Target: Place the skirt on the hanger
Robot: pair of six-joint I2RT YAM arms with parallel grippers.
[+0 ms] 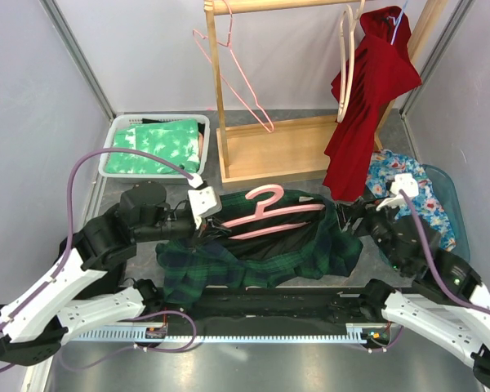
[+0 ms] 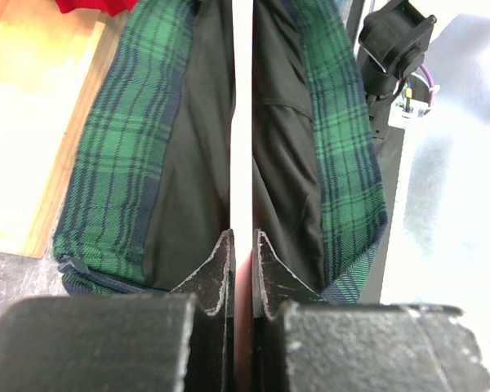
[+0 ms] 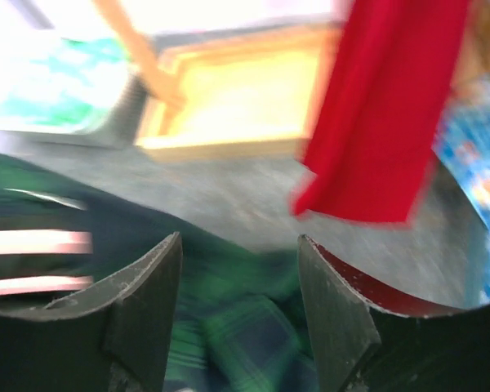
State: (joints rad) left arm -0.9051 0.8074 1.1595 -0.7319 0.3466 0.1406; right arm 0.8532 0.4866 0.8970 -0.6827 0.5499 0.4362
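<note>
Right wrist view is smeared with blur, so the cloth under the right claw (image 3: 241, 269) is hard to read. In the top view the tips of the left claw (image 1: 202, 231) are lost against dark fabric. The green plaid skirt (image 1: 327, 249) hangs bunched above the worktop (image 1: 253, 363) between the two arms, with the pink hanger (image 1: 265, 211) against its dark lining. The left claw is pressed together on the hanger's thin bar at its left end. The right claw is spread, gripping nothing, over the skirt's right edge. Both arms reach inward, elbows out, wrists raised.
</note>
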